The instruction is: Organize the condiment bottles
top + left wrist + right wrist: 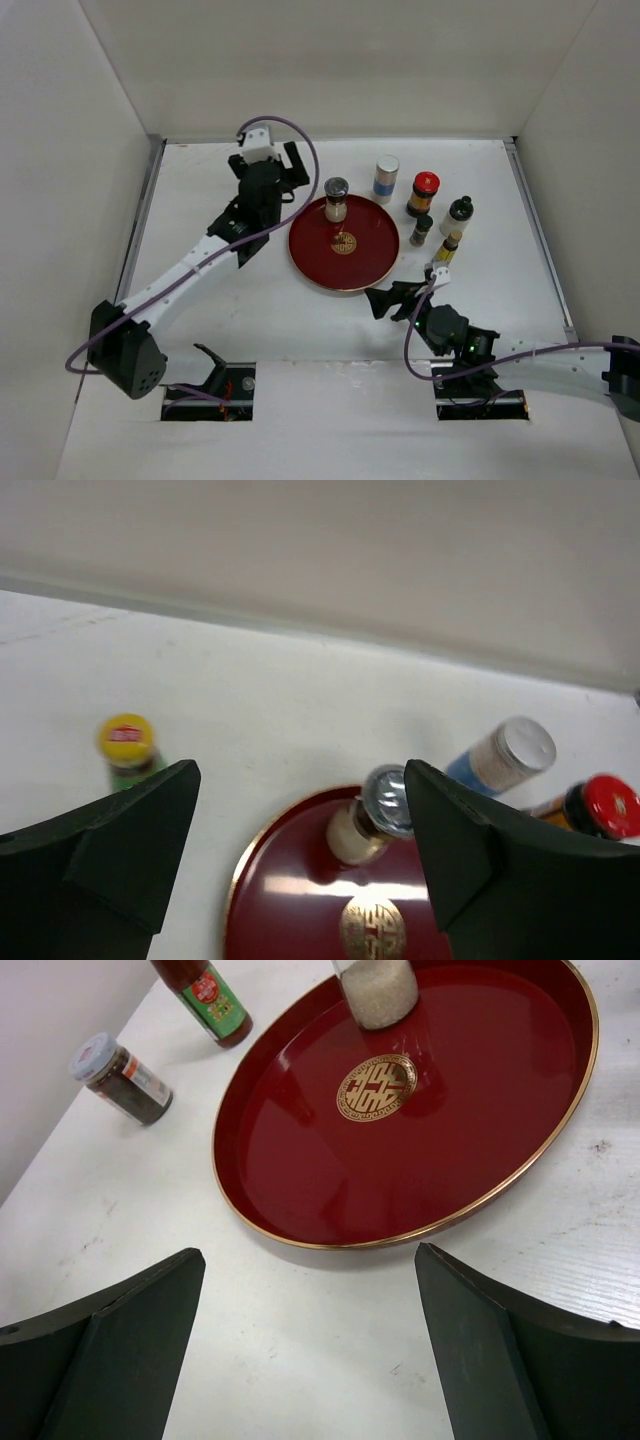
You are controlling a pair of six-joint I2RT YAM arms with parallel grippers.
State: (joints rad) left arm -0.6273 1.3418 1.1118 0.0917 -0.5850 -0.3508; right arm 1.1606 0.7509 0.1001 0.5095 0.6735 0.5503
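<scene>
One condiment bottle with a silver cap stands on the far part of the round red tray. My left gripper hovers open, up and left of it. In the left wrist view the bottle shows just inside the right finger, well below it and untouched. Several more bottles stand right of the tray: white-capped, red-capped, small dark, black-capped and yellow. My right gripper stands open and empty at the tray's near rim.
A yellow-capped bottle with a green label stands left of the tray, and beside it a small jar of dark contents. Both are hidden under my left arm in the top view. White walls close the table at the back and sides.
</scene>
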